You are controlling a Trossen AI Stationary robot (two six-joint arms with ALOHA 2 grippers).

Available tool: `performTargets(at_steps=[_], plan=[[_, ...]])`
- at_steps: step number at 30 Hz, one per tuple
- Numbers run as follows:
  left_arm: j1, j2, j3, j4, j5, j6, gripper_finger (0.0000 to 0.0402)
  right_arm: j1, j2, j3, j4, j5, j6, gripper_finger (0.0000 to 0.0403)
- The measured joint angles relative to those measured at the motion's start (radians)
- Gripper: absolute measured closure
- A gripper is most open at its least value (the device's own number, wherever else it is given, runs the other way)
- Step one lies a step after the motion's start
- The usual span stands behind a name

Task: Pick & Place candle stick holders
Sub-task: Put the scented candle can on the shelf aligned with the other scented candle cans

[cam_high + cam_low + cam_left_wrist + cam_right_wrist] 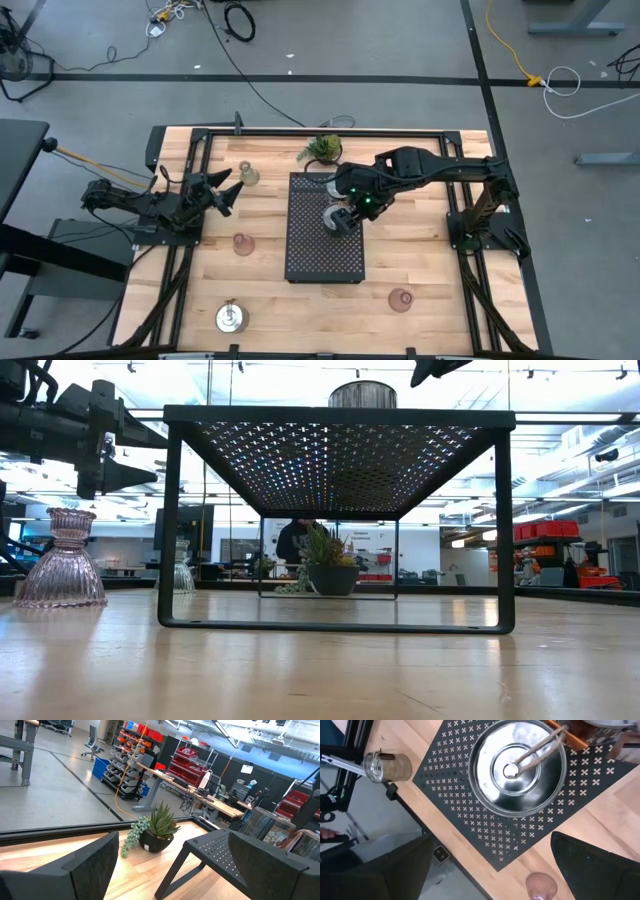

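The left claw (228, 190) hovers above the counter (420, 260) at about nine o'clock, fingers spread wide and holding nothing. Just past its tips, toward eleven o'clock, stands a clear-greenish glass holder (247, 174). A pink glass holder (242, 243) sits on the bare wood at roughly eight o'clock, a clear gap away from the left edge of the black tray (310, 250). At seven o'clock, near the front edge, a silver holder (231, 317) stands alone, well apart from the rest.

The perforated tray fills the middle of the counter, raised on thin legs. A small potted plant (323, 149) stands at twelve o'clock, just behind it. The right claw (343, 217) hangs over the tray's back half, fingers wide apart with nothing between them; directly below it a second silver holder (518, 768) rests on the tray top. Another shiny piece at the tray's back edge may be the third silver one, though the arm hides most of it.

At five o'clock a second pink glass holder (401, 298) sits on the wood.
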Motion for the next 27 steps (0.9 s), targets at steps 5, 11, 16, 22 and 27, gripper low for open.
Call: performTargets(at_steps=[5, 11, 16, 22, 27], plan=[[0.000, 0.000, 0.000, 0.029, 0.013, -0.024, 0.0023, 0.000, 0.000, 0.000, 0.000, 0.000, -0.036, 0.0005], [0.000, 0.000, 0.001, 0.324, 0.126, 0.039, 0.0023, 0.001, 0.000, 0.000, 0.000, 0.000, -0.126, 0.0005], [-0.001, 0.019, 0.117, 0.316, 0.398, 0.312, 0.0023, 0.002, 0.000, 0.000, -0.002, 0.000, -0.240, 0.0005], [-0.001, 0.227, 0.416, -0.170, 0.500, 0.225, 0.0023, 0.002, 0.000, 0.000, -0.011, 0.017, -0.338, 0.0005], [-0.001, 0.492, 0.628, -0.338, 0.671, 0.246, 0.0023, 0.002, 0.000, 0.000, -0.020, 0.027, -0.390, 0.0005]])
